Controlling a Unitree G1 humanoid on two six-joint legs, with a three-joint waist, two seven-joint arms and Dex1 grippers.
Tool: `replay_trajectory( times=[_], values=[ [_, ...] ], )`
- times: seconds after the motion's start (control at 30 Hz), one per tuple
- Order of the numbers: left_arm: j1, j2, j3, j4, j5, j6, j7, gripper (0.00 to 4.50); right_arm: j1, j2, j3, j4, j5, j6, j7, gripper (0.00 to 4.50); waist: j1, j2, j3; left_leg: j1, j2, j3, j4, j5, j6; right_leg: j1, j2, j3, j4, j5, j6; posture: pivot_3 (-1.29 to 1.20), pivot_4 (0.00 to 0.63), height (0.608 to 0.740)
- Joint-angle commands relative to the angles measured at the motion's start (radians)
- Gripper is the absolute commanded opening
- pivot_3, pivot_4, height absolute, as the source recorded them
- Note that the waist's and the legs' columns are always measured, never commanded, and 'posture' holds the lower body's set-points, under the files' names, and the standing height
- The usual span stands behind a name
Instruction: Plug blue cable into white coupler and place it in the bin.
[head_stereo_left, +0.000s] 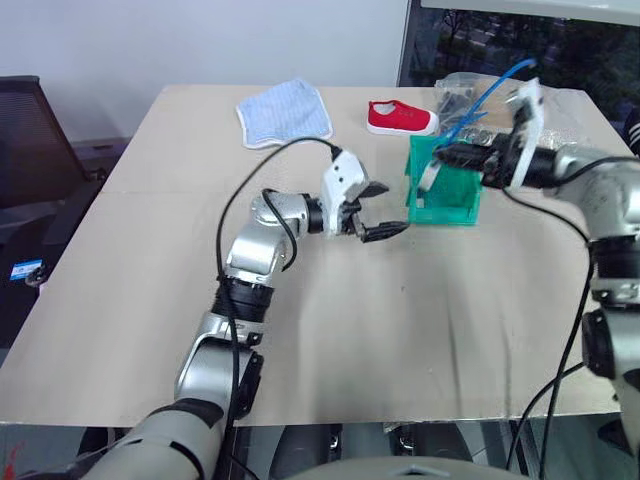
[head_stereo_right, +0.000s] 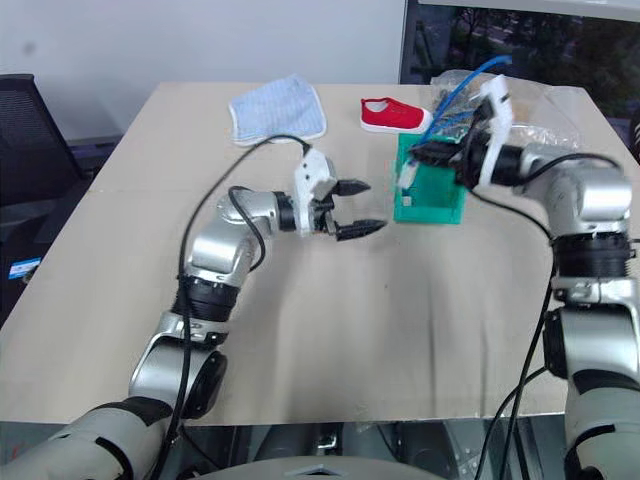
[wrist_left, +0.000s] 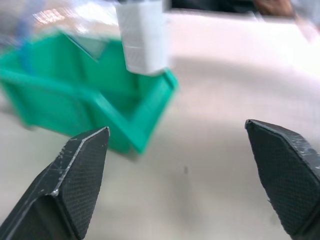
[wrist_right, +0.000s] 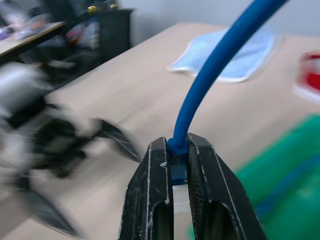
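My right gripper (head_stereo_left: 447, 154) is shut on the blue cable (wrist_right: 220, 60) and holds it above the green bin (head_stereo_left: 452, 192). The cable arcs up and back from the fingers (wrist_right: 205, 165). The white coupler (wrist_left: 142, 37) hangs at the cable's lower end, just over the bin's (wrist_left: 60, 95) near left wall. My left gripper (head_stereo_left: 388, 209) stands open and empty a short way left of the bin, pointing at it. Its fingers (wrist_left: 80, 170) are spread wide with nothing between them.
Behind the bin lie a red shoe (head_stereo_left: 400, 117) and a clear plastic bag of cables (head_stereo_left: 470, 95). A blue-striped cloth (head_stereo_left: 285, 112) lies at the table's far middle. A black chair (head_stereo_left: 30, 130) stands off the table's left edge.
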Motion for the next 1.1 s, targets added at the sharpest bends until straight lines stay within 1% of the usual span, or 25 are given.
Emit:
replay_trajectory(
  times=[0.03, 0.1, 0.17, 0.23, 0.27, 0.3, 0.37, 0.4, 0.47, 0.5, 0.6, 0.67, 0.7, 0.77, 0.8, 0.83, 0.87, 0.93, 0.97, 1.03, 1.1],
  values=[
    [-0.006, -0.017, 0.022, -0.18, -0.047, 0.197, 0.139, 4.46, -0.1, -0.003, 0.029, 0.2, -0.09, -0.088, 0.023, 0.0, -0.002, 0.0, 0.0, 0.0, 0.0, 0.0, 0.0, 0.0, 0.0, 0.0, 0.0, 0.0, 0.0, 0.0, 0.0, 0.0, 0.15, 0.74],
    [-0.014, -0.016, 0.017, -0.224, -0.05, 0.259, 0.193, 4.46, -0.16, 0.017, 0.048, 0.327, -0.145, -0.148, 0.015, 0.0, -0.006, 0.001, 0.0, 0.0, 0.0, 0.0, -0.001, 0.0, -0.001, 0.0, 0.001, 0.0, 0.0, 0.0, 0.0, 0.0, 0.15, 0.74],
    [-0.031, -0.012, 0.002, -0.247, -0.042, 0.294, 0.234, 4.46, -0.208, 0.044, 0.058, 0.451, -0.205, -0.248, -0.021, 0.0, -0.01, 0.001, 0.001, 0.0, 0.0, 0.001, -0.001, 0.001, -0.001, 0.0, 0.001, 0.0, 0.0, 0.0, 0.0, 0.0, 0.15, 0.74],
    [-0.049, -0.015, -0.004, -0.255, -0.048, 0.319, 0.26, 4.5, -0.245, 0.06, 0.061, 0.55, -0.257, -0.348, -0.064, 0.8, -0.013, 0.001, 0.001, 0.0, 0.0, 0.001, -0.001, 0.001, -0.001, 0.0, 0.001, 0.001, 0.0, 0.0, 0.0, 0.0, 0.15, 0.74],
    [-0.055, -0.013, -0.009, -0.259, -0.051, 0.325, 0.268, 4.5, -0.26, 0.066, 0.057, 0.588, -0.273, -0.385, -0.078, 1.13, -0.013, 0.002, 0.002, 0.0, 0.0, 0.001, -0.001, 0.001, -0.001, 0.0, 0.001, 0.001, 0.0, 0.0, 0.0, 0.0, 0.15, 0.74],
    [-0.058, -0.009, -0.014, -0.26, -0.052, 0.326, 0.274, 4.5, -0.274, 0.072, 0.045, 0.621, -0.282, -0.415, -0.1, 1.57, -0.013, 0.002, 0.002, 0.0, 0.0, 0.001, -0.001, 0.001, -0.002, 0.0, 0.001, 0.001, 0.0, 0.0, 0.0, 0.0, 0.15, 0.74],
    [-0.058, -0.003, -0.021, -0.268, -0.059, 0.331, 0.282, 4.5, -0.298, 0.08, 0.026, 0.676, -0.313, -0.497, -0.201, 2.62, -0.013, 0.002, 0.002, 0.0, 0.0, 0.001, -0.001, 0.001, -0.002, 0.0, 0.001, 0.001, -0.001, 0.0, 0.0, 0.0, 0.15, 0.74],
    [-0.055, 0.0, -0.023, -0.271, -0.064, 0.332, 0.284, 4.5, -0.305, 0.08, 0.022, 0.697, -0.333, -0.541, -0.267, 3.09, -0.013, 0.002, 0.003, 0.0, 0.0, 0.002, -0.001, 0.001, -0.002, 0.0, 0.0, 0.001, -0.001, 0.0, 0.0, 0.0, 0.15, 0.74],
    [-0.052, 0.01, -0.026, -0.273, -0.077, 0.333, 0.285, 4.5, -0.308, 0.073, 0.023, 0.723, -0.371, -0.609, -0.351, 4.07, -0.013, 0.003, 0.003, 0.0, 0.0, 0.002, -0.002, 0.001, -0.003, 0.0, 0.0, 0.001, -0.002, 0.0, 0.0, 0.0, 0.15, 0.74],
    [-0.051, 0.016, -0.027, -0.272, -0.08, 0.332, 0.289, 4.5, -0.307, 0.067, 0.02, 0.734, -0.386, -0.635, -0.386, 4.42, -0.013, 0.003, 0.003, 0.0, 0.0, 0.002, -0.002, 0.002, -0.003, 0.0, 0.0, 0.001, -0.002, 0.0, 0.0, 0.0, 0.15, 0.74],
    [-0.043, 0.034, -0.026, -0.269, -0.085, 0.317, 0.297, 4.5, -0.278, 0.043, 0.014, 0.731, -0.417, -0.699, -0.424, 4.42, -0.014, 0.005, 0.005, 0.0, 0.0, 0.001, -0.002, 0.002, -0.004, 0.0, 0.0, 0.0, -0.002, 0.0, 0.0, 0.0, 0.15, 0.74],
    [-0.026, 0.05, -0.016, -0.289, -0.094, 0.29, 0.294, 4.5, -0.236, 0.024, 0.011, 0.701, -0.425, -0.735, -0.395, 4.42, -0.014, 0.005, 0.005, 0.0, 0.0, 0.001, -0.002, 0.003, -0.005, 0.0, 0.0, 0.0, -0.001, 0.0, 0.0, 0.0, 0.15, 0.74],
    [-0.007, 0.064, -0.006, -0.312, -0.1, 0.253, 0.282, 4.5, -0.2, 0.013, 0.007, 0.667, -0.42, -0.758, -0.357, 4.42, -0.014, 0.005, 0.005, 0.0, 0.0, 0.001, -0.002, 0.003, -0.005, 0.0, 0.0, 0.0, -0.002, 0.0, 0.0, 0.0, 0.15, 0.74],
    [0.061, 0.107, 0.034, -0.38, -0.118, 0.189, 0.258, 4.5, -0.07, -0.009, -0.031, 0.519, -0.355, -0.785, -0.24, 4.42, -0.014, 0.005, 0.005, 0.0, 0.0, 0.001, -0.003, 0.003, -0.005, 0.0, 0.0, 0.0, -0.002, 0.0, 0.0, 0.0, 0.15, 0.74],
    [0.097, 0.13, 0.057, -0.406, -0.13, 0.178, 0.253, 4.5, 0.012, -0.02, -0.053, 0.413, -0.305, -0.779, -0.162, 4.42, -0.014, 0.005, 0.005, 0.001, 0.001, 0.001, -0.004, 0.003, -0.006, 0.0, 0.001, 0.001, -0.003, 0.0, 0.0, 0.0, 0.15, 0.74],
    [0.12, 0.147, 0.071, -0.422, -0.141, 0.175, 0.252, 4.5, 0.071, -0.027, -0.069, 0.331, -0.27, -0.764, -0.115, 4.42, -0.014, 0.005, 0.005, 0.001, 0.001, 0.001, -0.004, 0.003, -0.006, 0.0, 0.0, 0.001, -0.003, 0.0, 0.0, 0.0, 0.15, 0.74],
    [0.164, 0.165, 0.097, -0.433, -0.142, 0.156, 0.261, 4.5, 0.159, -0.035, -0.096, 0.214, -0.224, -0.738, -0.085, 4.42, -0.013, 0.006, 0.005, 0.001, 0.001, 0.0, -0.005, 0.003, -0.006, 0.0, 0.0, 0.002, -0.003, 0.0, 0.0, 0.0, 0.15, 0.74],
    [0.26, 0.16, 0.185, -0.444, -0.175, 0.128, 0.297, 4.5, 0.338, -0.046, -0.155, -0.019, -0.121, -0.668, -0.041, 4.42, -0.011, 0.008, 0.006, 0.001, 0.001, -0.002, -0.006, 0.004, -0.008, 0.0, 0.0, 0.001, -0.002, 0.0, 0.0, 0.0, 0.15, 0.74],
    [0.319, 0.171, 0.211, -0.447, -0.164, 0.097, 0.308, 4.5, 0.427, -0.051, -0.186, -0.126, -0.063, -0.632, -0.016, 4.42, -0.01, 0.008, 0.006, 0.001, 0.002, -0.001, -0.006, 0.004, -0.008, 0.0, 0.0, 0.001, -0.002, 0.0, 0.0, 0.0, 0.15, 0.74],
    [0.433, 0.204, 0.215, -0.473, -0.132, 0.035, 0.3, 4.5, 0.573, -0.052, -0.237, -0.274, 0.017, -0.585, 0.008, 4.42, -0.011, 0.008, 0.006, 0.003, 0.001, -0.002, -0.006, 0.005, -0.009, 0.001, 0.0, 0.001, -0.001, 0.0, 0.0, 0.0, 0.15, 0.74],
    [0.541, 0.216, 0.225, -0.507, -0.141, 0.014, 0.299, 4.5, 0.709, -0.063, -0.263, -0.372, 0.056, -0.548, 0.035, 4.42, -0.011, 0.008, 0.006, 0.003, 0.001, -0.002, -0.006, 0.005, -0.009, 0.002, 0.0, 0.001, -0.001, 0.0, 0.0, 0.0, 0.15, 0.74]
  ],
)
